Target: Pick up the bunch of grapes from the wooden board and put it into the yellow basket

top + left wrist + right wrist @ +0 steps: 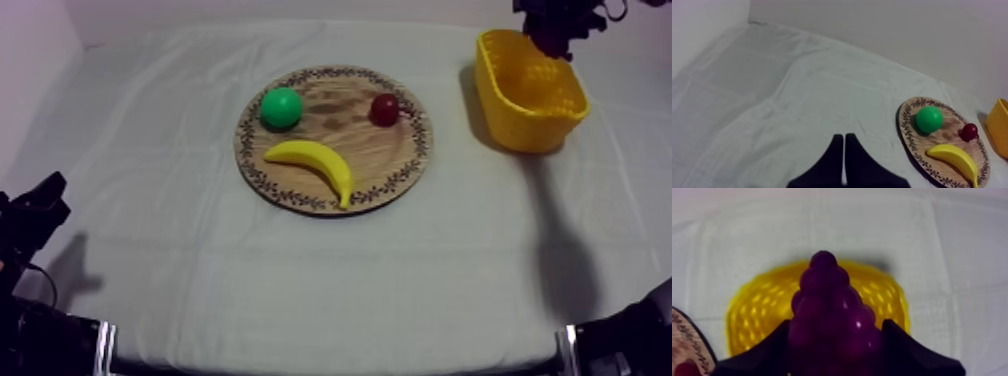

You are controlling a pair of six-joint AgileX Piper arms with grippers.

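Note:
My right gripper (552, 28) hangs over the far end of the yellow basket (530, 95), shut on the purple bunch of grapes (553, 35). In the right wrist view the grapes (831, 313) sit between my two black fingers (767, 350), directly above the basket's open inside (757, 308). The round wooden board (335, 165) lies mid-table with a banana (315, 160), a green ball (282, 107) and a small red fruit (384, 109) on it. My left gripper (843, 160) rests low at the left, fingers together as a narrow wedge, far from the board (912, 145).
The basket stands at the right rear of the table, to the right of the board. Open grey-white cloth (330, 280) stretches in front of the board and to its left. A wall runs along the table's far edge.

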